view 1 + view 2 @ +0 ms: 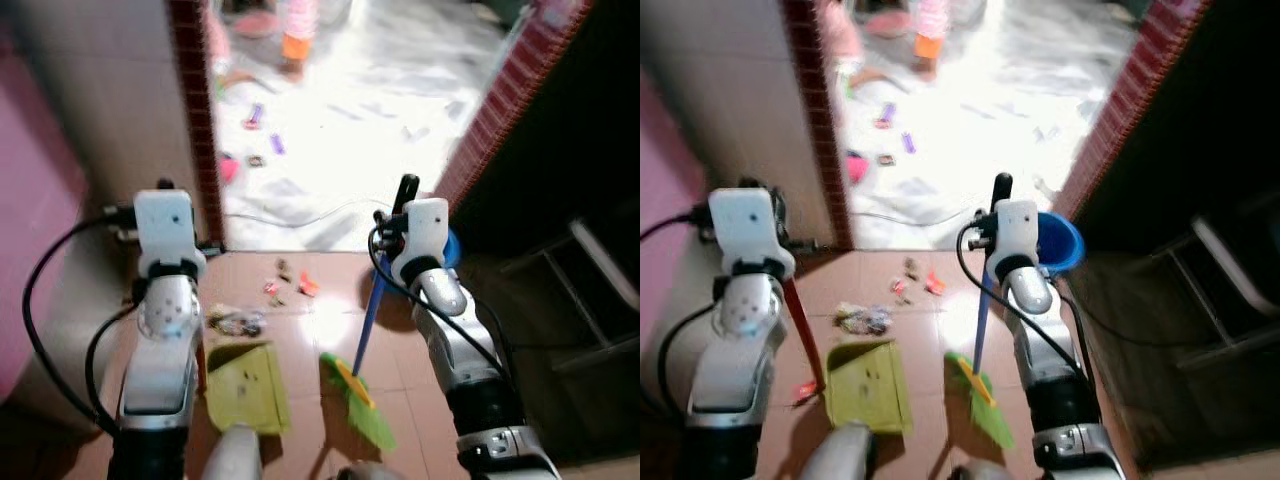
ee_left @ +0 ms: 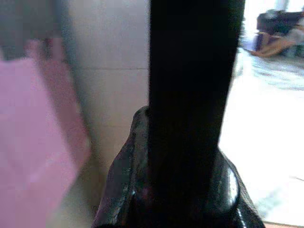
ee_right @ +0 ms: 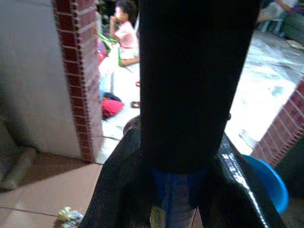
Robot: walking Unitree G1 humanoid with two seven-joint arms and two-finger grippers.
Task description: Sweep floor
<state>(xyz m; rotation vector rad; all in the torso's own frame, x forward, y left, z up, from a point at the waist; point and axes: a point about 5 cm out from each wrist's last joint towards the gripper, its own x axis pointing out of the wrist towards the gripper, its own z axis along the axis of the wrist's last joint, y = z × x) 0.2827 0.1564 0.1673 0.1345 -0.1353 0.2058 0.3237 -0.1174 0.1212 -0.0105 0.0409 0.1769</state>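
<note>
My right gripper (image 3: pixel 183 190) is shut on the broom's blue handle (image 1: pixel 368 310), just under its black top end (image 1: pixel 405 190). The green broom head (image 1: pixel 360 405) rests on the brown tiles in front of me. My left gripper (image 2: pixel 185 190) is shut on the dark upper end of the dustpan's handle, whose red shaft (image 1: pixel 800 325) slants down to the yellow-green dustpan (image 1: pixel 245 385) on the floor. A crumpled wrapper (image 1: pixel 235 322) lies just beyond the pan's front edge. Small scraps of litter (image 1: pixel 290 285) lie a little farther off, near the doorway.
A doorway between red brick jambs (image 1: pixel 200 130) opens onto a bright pale floor strewn with small bits (image 1: pixel 262 130). A blue basin (image 1: pixel 1055 240) sits by the right jamb. A person (image 3: pixel 124 33) sits outside. A pink surface (image 1: pixel 30 230) stands at my left, dark furniture (image 1: pixel 590 290) at my right.
</note>
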